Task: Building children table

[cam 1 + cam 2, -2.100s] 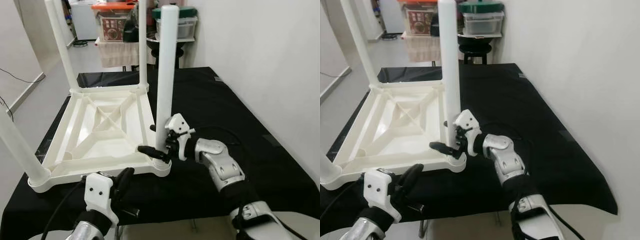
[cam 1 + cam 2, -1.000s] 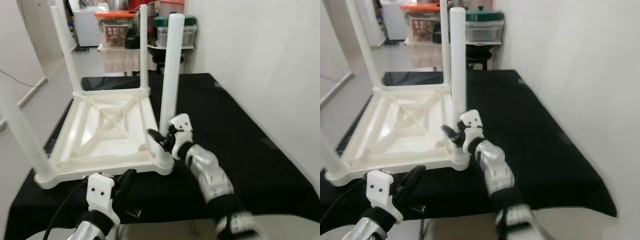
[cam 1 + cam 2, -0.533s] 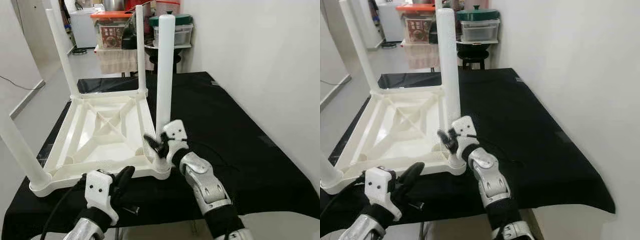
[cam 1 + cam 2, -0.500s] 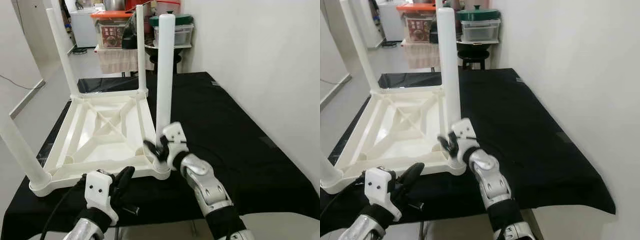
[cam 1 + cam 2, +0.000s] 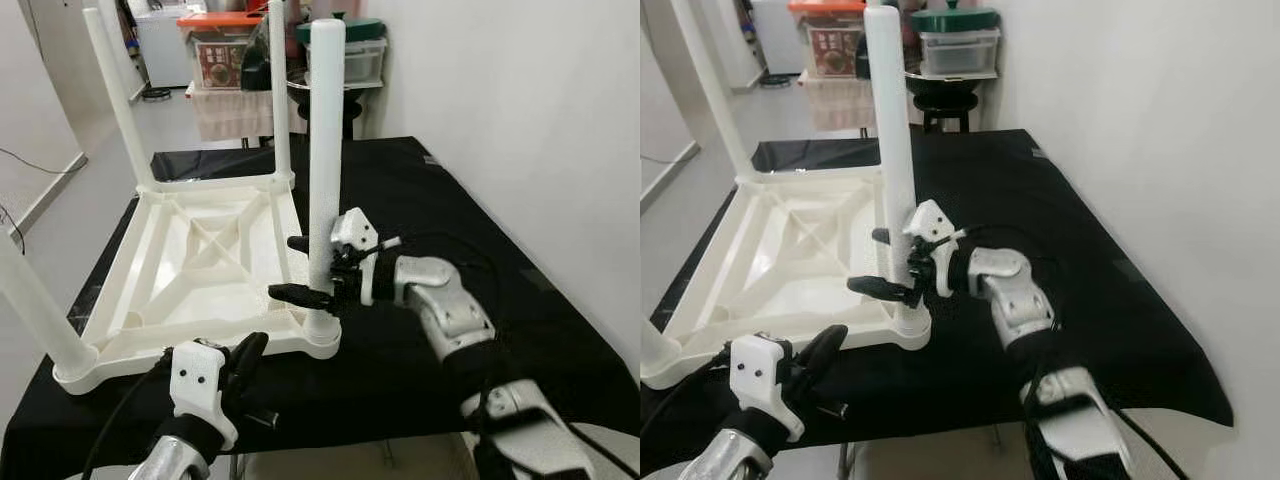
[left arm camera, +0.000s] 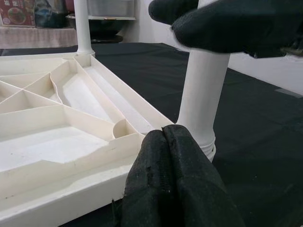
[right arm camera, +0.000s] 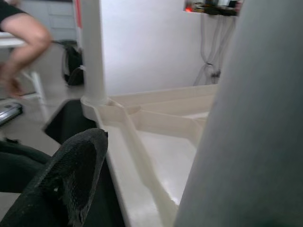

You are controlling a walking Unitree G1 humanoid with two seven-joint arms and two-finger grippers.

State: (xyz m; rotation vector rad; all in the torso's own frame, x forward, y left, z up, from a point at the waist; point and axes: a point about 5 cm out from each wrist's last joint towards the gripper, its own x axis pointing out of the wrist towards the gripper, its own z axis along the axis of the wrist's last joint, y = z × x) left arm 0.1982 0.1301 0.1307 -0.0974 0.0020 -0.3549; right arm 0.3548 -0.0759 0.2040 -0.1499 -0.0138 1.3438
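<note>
1. The right gripper point(image 5: 303, 268) is at the near right leg point(image 5: 325, 150) of the upturned white table point(image 5: 200, 262). Its two black fingers are spread, one on each side of the lower part of the leg, and whether they press on it cannot be told.
2. That leg stands upright in the corner socket point(image 5: 322, 340) nearest the robot on its right.
3. In the right wrist view the leg is a blurred grey mass close to the lens, with one black fingertip point(image 7: 71, 177) beside it and the table's ribbed underside point(image 7: 165, 137) beyond.
4. The left gripper point(image 5: 245, 362) hovers low, just in front of the table's near edge, its fingers pressed together and holding nothing.
5. In the left wrist view these closed fingers point(image 6: 173, 182) point at the base of the same leg point(image 6: 201, 101), near the socket.
6. The table lies upside down on a black-covered surface point(image 5: 470, 220), with three more legs standing up from the other corners: far right point(image 5: 279, 95), far left point(image 5: 115, 100) and near left point(image 5: 35, 310).
7. Beyond the surface stand storage boxes, one with an orange lid point(image 5: 222, 18) and one with a green lid point(image 5: 350, 28).
8. A white wall point(image 5: 520, 120) runs along the robot's right.
9. A person's leg point(image 7: 26, 40) appears in the right wrist view.
</note>
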